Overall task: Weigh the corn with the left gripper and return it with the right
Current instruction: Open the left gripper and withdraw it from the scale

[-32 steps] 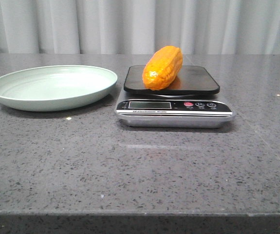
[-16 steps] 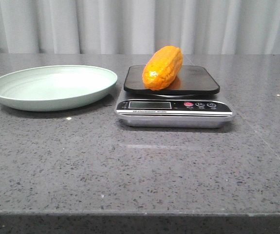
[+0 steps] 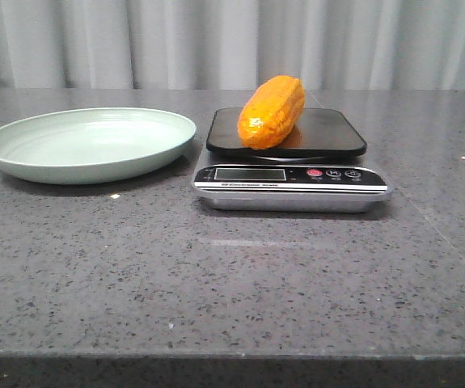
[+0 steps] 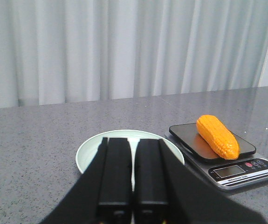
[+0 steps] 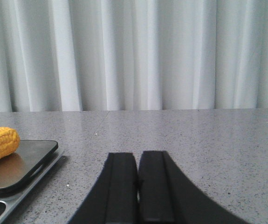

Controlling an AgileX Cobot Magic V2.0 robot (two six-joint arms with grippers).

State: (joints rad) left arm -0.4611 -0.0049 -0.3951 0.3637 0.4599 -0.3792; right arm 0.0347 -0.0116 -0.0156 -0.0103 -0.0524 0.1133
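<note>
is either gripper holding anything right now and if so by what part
Nothing is held. The left gripper and right gripper are both shut and empty; the corn lies on the scale.

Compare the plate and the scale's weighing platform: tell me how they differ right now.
The plate is pale green and round; the scale platform is black and squarish with rounded corners. The plate sits empty, while the platform carries the corn lying on its side. The plate rests directly on the table; the platform is raised on the scale's silver base. Both stand side by side, untouched by either gripper.
</note>
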